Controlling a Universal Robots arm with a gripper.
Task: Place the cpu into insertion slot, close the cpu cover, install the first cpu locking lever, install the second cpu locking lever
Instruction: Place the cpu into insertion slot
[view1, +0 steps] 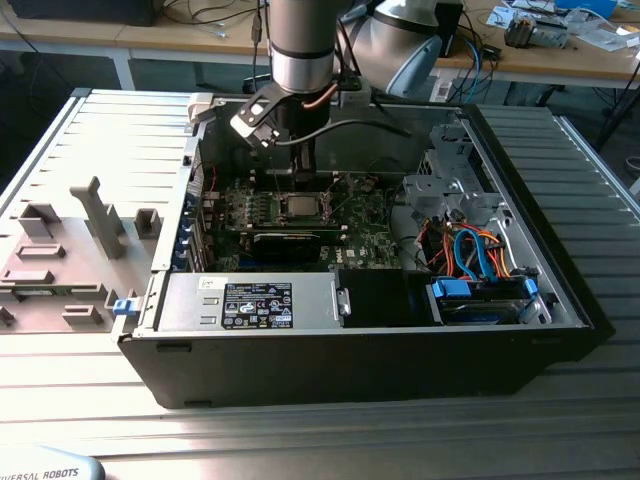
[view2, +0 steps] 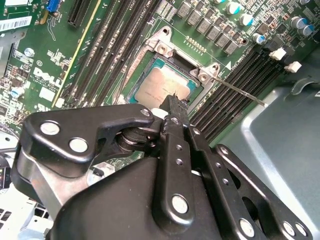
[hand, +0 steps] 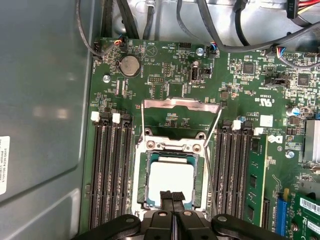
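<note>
- The hand (hand: 171, 196) has its two black fingers pressed together with no gap and nothing between them.
- In both wrist views the fingertips (view2: 175, 101) sit over one edge of the cpu (hand: 171, 174). Whether they touch it cannot be told.
- The cpu lies flat, silver-grey side up, inside the insertion slot (hand: 141, 175), whose metallic rim frames it on all sides.
- The cpu cover (hand: 181, 103) is not closed. It stands raised from the slot's edge on the side away from the hand, and green board shows through its window.
- In the second wrist view a thin locking lever (view2: 240, 91) juts out from a corner of the slot, across the memory slots (view2: 235, 85).
- More long black memory slots flank the socket on the green motherboard (hand: 165, 65), and a coin cell (hand: 130, 65) sits beyond the cover.
- In the exterior view the arm (view1: 300, 40) comes down from the upper middle of the frame into the open computer case (view1: 560, 290).
- A silver power supply (view1: 250, 300) fills the case's lower left, with blue and orange cables (view1: 480, 250) toward the exterior view's right.
- The case rests on a ribbed metal tabletop (view1: 400, 430).
</note>
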